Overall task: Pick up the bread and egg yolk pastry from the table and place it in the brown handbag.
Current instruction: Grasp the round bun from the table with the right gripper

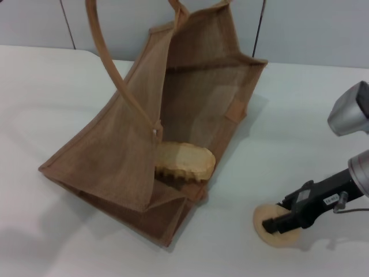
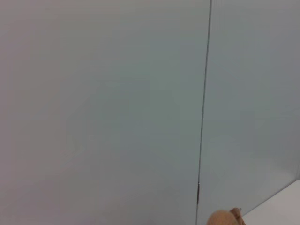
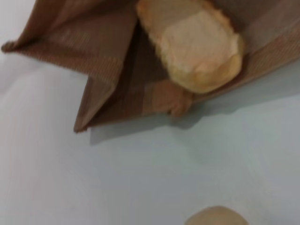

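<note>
The brown handbag (image 1: 132,150) lies tilted on the white table (image 1: 46,104), its mouth open toward the front right. One tan handle (image 1: 106,55) rises out of the top of the head view; a bit of tan shows in the left wrist view (image 2: 224,218). The bread (image 1: 184,163) lies inside the bag near its mouth and also shows in the right wrist view (image 3: 192,47). The egg yolk pastry (image 1: 259,218) sits on the table at the front right. My right gripper (image 1: 274,225) is down over it, holding it. The pastry's edge shows in the right wrist view (image 3: 216,217). My left gripper is out of view.
A grey panelled wall (image 1: 311,29) runs behind the table and fills the left wrist view (image 2: 93,112). Bare white tabletop lies between the bag's mouth and the pastry (image 1: 236,190), and to the left of the bag.
</note>
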You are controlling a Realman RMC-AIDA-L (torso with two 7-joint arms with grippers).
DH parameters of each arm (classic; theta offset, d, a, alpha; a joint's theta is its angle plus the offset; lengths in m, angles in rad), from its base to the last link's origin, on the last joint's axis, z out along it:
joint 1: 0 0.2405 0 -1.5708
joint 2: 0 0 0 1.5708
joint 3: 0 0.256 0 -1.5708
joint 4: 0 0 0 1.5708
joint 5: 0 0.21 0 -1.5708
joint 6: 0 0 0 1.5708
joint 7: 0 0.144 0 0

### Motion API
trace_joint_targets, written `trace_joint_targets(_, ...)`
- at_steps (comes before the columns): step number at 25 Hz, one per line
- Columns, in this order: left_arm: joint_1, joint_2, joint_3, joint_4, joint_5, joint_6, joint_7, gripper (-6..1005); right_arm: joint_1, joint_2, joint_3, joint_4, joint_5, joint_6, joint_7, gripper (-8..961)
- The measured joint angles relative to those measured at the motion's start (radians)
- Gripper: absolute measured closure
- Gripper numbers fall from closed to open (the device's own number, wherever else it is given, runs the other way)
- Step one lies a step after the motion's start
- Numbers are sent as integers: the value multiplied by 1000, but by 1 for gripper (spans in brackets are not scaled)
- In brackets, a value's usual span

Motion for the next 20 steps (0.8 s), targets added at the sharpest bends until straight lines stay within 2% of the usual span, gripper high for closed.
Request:
trace_joint_targets(14,0,0,-1,0,5,0,0,884,14,8,6,-2,-55,11,12,458)
trace_joint_targets(20,5,1,-1,0,5,0,0,884,-6,11,77,-80,-61,43,17,459)
